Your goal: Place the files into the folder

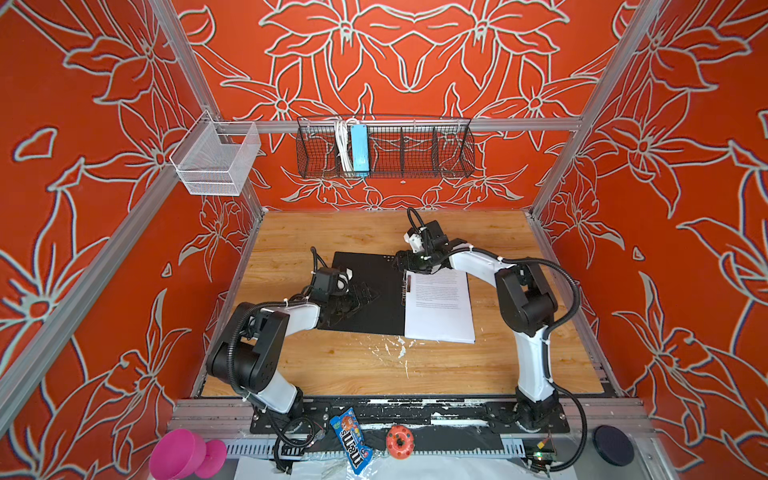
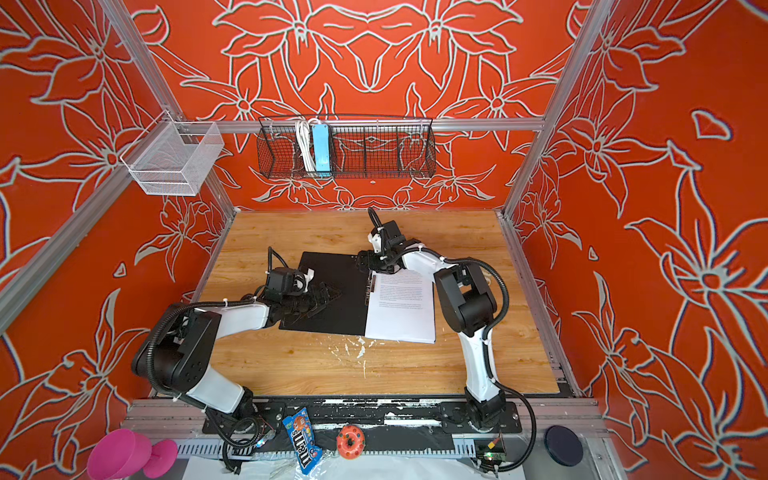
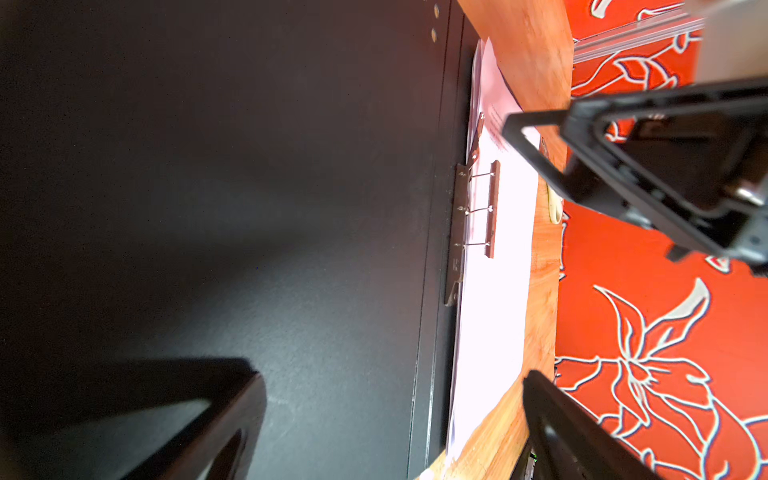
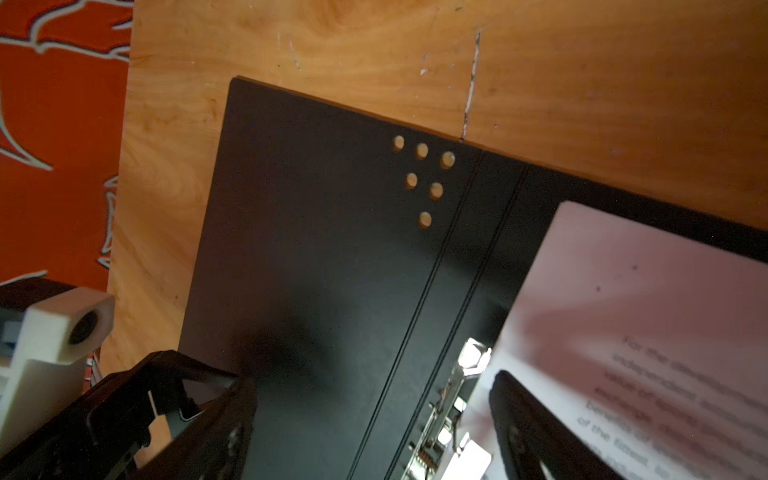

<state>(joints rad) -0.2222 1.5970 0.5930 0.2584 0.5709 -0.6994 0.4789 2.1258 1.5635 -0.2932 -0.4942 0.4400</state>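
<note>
The folder [image 1: 365, 286] [image 2: 332, 299] lies open on the wooden table, matte black inside up. The files [image 1: 440, 307] [image 2: 401, 307], white printed sheets, lie on its right half beside the metal clip [image 1: 406, 286] [image 3: 478, 212] at the spine. My left gripper [image 1: 361, 297] [image 2: 324, 297] [image 3: 392, 380] hangs open just above the bare left flap [image 3: 249, 208], holding nothing. My right gripper [image 1: 409, 266] [image 2: 372, 264] [image 4: 372, 380] stands open over the far end of the spine, straddling the clip lever [image 4: 457, 374] and the sheets' far edge [image 4: 623, 291].
A black wire basket [image 1: 384, 149] and a white mesh basket [image 1: 216, 160] hang on the back rails. On the front ledge lie a candy bag [image 1: 351, 440], an orange ring [image 1: 400, 442] and a pink bowl [image 1: 178, 455]. White scrape marks [image 1: 395, 347] lie in front of the folder.
</note>
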